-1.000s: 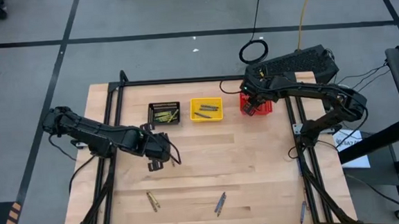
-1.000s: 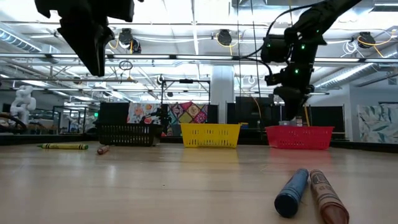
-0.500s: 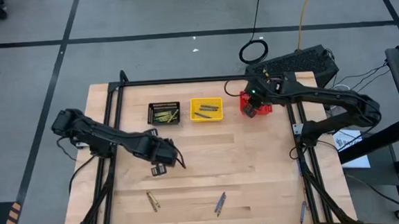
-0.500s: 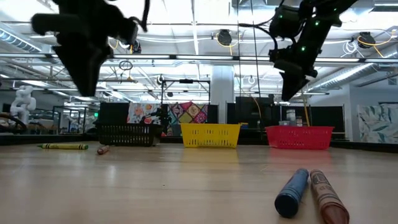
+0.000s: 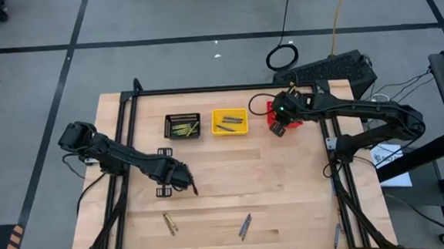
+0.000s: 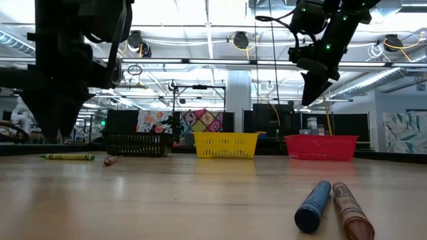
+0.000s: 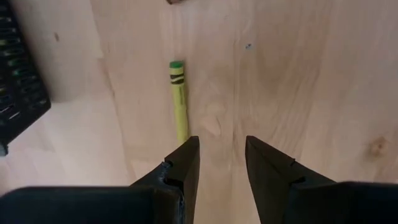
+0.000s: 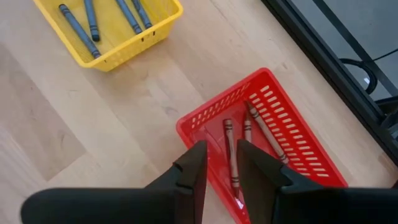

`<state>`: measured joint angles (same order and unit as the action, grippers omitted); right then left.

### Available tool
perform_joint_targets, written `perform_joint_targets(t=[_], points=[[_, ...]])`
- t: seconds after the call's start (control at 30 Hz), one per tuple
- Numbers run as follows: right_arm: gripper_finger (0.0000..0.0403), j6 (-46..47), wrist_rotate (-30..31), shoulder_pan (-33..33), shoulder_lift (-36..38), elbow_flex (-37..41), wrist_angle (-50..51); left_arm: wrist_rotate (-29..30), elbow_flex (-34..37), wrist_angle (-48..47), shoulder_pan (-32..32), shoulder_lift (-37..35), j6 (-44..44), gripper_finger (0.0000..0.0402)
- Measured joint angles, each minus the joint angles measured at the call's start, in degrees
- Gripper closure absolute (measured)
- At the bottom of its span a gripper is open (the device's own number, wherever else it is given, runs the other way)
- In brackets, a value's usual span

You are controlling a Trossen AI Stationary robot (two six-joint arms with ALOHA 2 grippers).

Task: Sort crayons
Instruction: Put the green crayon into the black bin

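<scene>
- Meanwhile, the left gripper (image 7: 216, 163) is held above the worktop (image 5: 287, 182), fingers parted and empty, over an olive-yellow crayon (image 7: 179, 99).
- Its long axis is seen running straight away from the fingers, slightly off their gap.
- Other loose crayons (image 5: 245, 226) lie near the front edge.
- The right gripper (image 8: 219, 163), empty, is poised above the red mesh basket (image 8: 295, 143) holding thin paper-wrapped sticks.

No readable text, label, brand, number or sign anywhere. Printing on the brownish-red crayon (image 6: 349, 208) wrapper at about 5 o'clock in the low view too blurred to make out. Black bands only, no letters, on the olive-yellow crayon (image 7: 179, 99) in the left wrist view. White sheet (image 5: 388, 158) off the table at 3 o'clock in the high view too small to read.
</scene>
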<state>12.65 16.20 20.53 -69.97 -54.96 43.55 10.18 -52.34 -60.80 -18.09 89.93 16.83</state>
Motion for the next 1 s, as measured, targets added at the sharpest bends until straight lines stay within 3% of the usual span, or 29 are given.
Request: perform_joint_targets(t=[0.53, 0.73, 1.0], points=[[0.0328, 0.1, 0.0, -0.4, 0.0, 0.0, 0.0, 0.6, 2.9, 4.0, 5.6, -0.1, -6.9, 0.0281], [0.0328, 0.2, 0.0, -0.4, 0.0, 0.0, 0.0, -3.7, 2.9, 6.8, 8.4, -0.1, -9.7, 0.0281], [0.0328, 0.2, 0.0, -0.4, 0.0, 0.0, 0.0, -3.8, 2.9, 6.8, 11.6, -0.1, -11.5, 0.0281]])
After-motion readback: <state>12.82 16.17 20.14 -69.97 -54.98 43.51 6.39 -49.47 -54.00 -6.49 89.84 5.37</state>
